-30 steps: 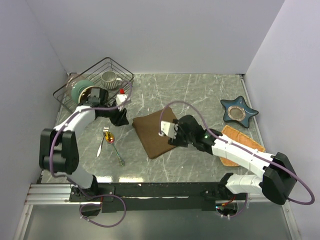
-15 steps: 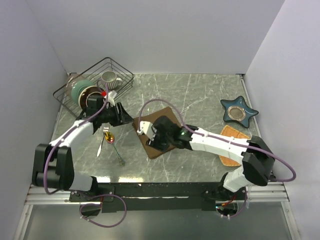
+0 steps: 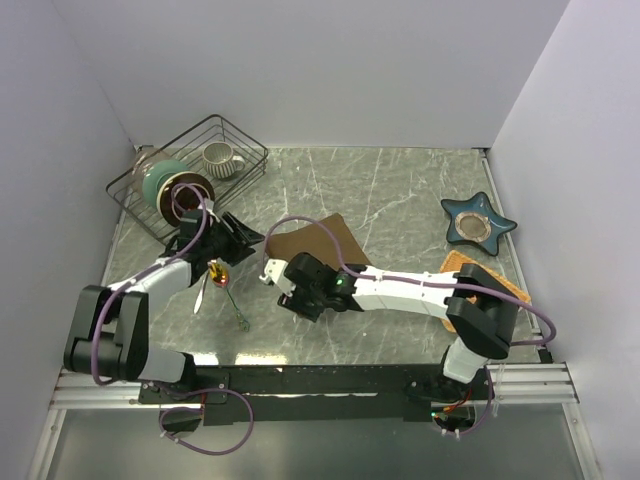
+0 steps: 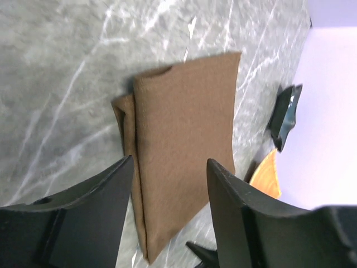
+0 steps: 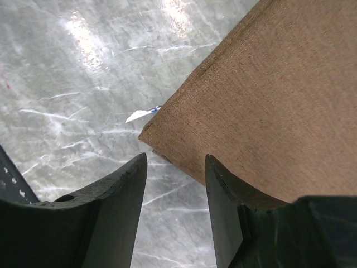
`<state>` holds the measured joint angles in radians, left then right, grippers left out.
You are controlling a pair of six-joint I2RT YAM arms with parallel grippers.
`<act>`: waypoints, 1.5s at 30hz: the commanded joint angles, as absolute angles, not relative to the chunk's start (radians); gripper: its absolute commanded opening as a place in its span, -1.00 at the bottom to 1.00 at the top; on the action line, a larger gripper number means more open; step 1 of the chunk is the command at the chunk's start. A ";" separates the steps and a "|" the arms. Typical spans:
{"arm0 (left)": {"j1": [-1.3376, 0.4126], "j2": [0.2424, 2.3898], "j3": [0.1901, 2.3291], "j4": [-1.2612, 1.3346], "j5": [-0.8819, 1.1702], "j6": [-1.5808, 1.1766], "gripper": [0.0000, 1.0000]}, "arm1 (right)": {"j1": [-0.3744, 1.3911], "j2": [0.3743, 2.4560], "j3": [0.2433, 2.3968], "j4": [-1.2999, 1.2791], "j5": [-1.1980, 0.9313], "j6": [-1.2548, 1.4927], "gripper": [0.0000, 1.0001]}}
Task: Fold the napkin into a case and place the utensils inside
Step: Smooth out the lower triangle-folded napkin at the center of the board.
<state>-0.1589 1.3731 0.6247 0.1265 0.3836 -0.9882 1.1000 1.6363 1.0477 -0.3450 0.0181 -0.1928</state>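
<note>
Folded napkin point(image 3: 300, 245) lies on the table point(image 3: 400, 190): likely soft, light, limp; best pinched at a corner. Left fingers point(image 4: 83, 218), spread and empty, face its left edge; right fingers point(image 5: 95, 212), partly closed, straddle its near corner.

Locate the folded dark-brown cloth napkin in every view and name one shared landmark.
Top external: dark-brown cloth napkin mid-table, near the picture's centre.
Left wrist: centre of the picture.
Right wrist: upper right, its corner reaching mid-frame.
Shared landmark: grey veined marble tabletop, in all three.
</note>
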 commanded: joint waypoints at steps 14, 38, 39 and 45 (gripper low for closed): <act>-0.163 1.520 0.693 0.204 0.342 -1.097 0.29 | 1.143 1.746 1.126 -0.299 0.040 -0.144 0.19; -0.161 1.563 0.664 0.324 0.382 -1.115 0.61 | 1.161 1.730 1.126 -0.337 0.216 -0.179 -1.00; -0.161 1.571 0.670 0.328 0.387 -1.118 0.61 | 1.161 1.726 1.121 -0.337 0.213 -0.178 -1.00; -0.161 1.623 0.684 0.339 0.402 -1.132 0.62 | 1.160 1.698 1.123 -0.325 0.193 -0.160 -1.00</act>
